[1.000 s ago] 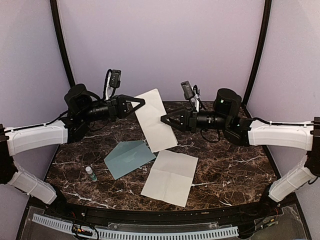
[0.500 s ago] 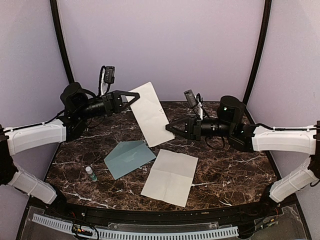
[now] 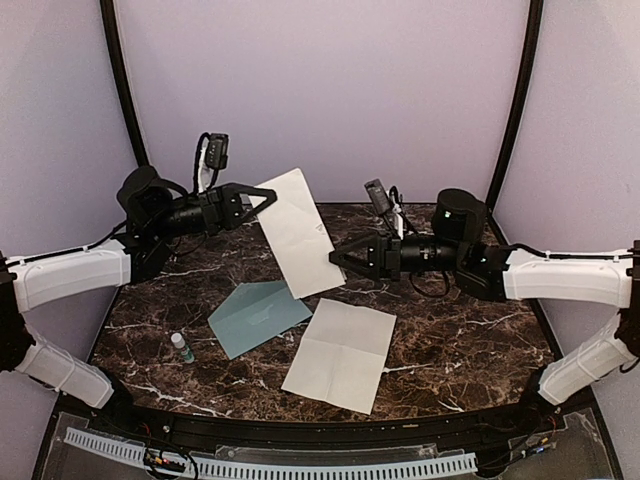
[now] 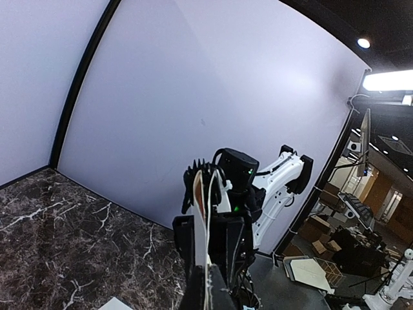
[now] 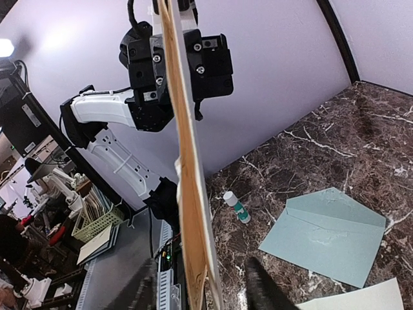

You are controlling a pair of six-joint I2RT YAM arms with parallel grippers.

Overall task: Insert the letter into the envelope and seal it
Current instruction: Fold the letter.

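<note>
Marble table (image 3: 450,340) below: pinches letter (image 3: 293,232) by upper corner in left gripper (image 3: 270,193), long axis hanging down (slightly tilted); straddles lower edge with right gripper (image 3: 334,262), jaws spread.

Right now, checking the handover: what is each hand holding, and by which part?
Left hand: shut on the raised paper sheet at its upper left corner. Right hand: open, straddling the sheet's lower right edge, not gripping.
</note>
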